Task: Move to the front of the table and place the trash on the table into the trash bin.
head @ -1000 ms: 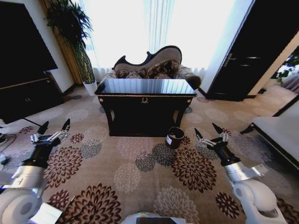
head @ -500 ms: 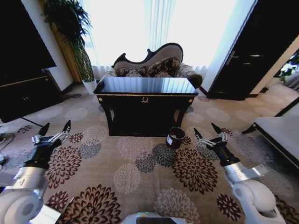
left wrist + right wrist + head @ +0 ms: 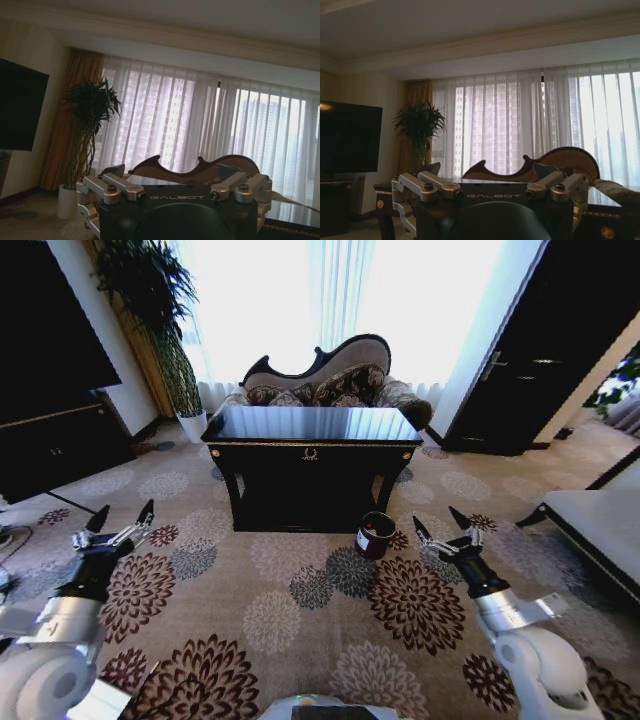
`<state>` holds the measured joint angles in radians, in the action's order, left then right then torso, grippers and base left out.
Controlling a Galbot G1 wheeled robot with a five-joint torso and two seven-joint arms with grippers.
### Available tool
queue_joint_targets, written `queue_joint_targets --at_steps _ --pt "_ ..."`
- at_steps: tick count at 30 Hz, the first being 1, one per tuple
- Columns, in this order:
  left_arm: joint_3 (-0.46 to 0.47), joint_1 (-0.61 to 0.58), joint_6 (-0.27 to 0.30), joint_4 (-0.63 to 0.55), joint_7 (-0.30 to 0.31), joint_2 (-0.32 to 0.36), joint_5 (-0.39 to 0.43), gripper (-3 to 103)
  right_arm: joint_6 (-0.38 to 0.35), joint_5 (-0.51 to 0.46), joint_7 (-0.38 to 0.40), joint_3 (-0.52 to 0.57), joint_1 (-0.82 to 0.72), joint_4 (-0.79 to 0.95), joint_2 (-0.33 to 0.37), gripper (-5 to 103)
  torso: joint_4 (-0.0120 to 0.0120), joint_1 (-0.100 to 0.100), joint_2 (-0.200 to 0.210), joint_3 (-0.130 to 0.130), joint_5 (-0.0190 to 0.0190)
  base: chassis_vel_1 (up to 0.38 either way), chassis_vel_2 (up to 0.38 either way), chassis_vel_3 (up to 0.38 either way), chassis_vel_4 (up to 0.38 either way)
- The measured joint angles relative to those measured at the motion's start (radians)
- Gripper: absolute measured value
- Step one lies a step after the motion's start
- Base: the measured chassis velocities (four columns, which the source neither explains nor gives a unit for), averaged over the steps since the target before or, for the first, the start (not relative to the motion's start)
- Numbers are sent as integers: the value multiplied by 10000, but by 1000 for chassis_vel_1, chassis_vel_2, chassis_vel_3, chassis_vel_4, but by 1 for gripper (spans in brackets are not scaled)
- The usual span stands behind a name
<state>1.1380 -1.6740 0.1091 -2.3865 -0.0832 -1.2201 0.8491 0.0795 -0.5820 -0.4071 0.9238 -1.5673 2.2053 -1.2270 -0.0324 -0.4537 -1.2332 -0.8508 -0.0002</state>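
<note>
A: You are facing the counter [image 3: 310, 452]; both pincers, left pincer [image 3: 121, 521] and right pincer [image 3: 440, 525], are hanging released, trash possibly unseen on top.

B: Driving on, you risk clipping the trash bin [image 3: 374, 535] beside its front leg.

"GALBOT" in pale capitals across the dark housing of the left gripper [image 3: 177, 197], seen in the left wrist view. Same word on the right gripper [image 3: 492, 195] housing. White label on the trash bin [image 3: 368, 534], at 5 o'clock from the table [image 3: 310, 455]: unreadable.
</note>
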Motion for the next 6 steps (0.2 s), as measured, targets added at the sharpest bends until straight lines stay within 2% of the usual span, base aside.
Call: queue_joint_targets --at_steps 6 --pt "-159 54 -28 128 -2 -32 -149 100 188 83 -90 -80 12 -161 -64 100 0 -5 2 -2 0 -24 36 37 -46"
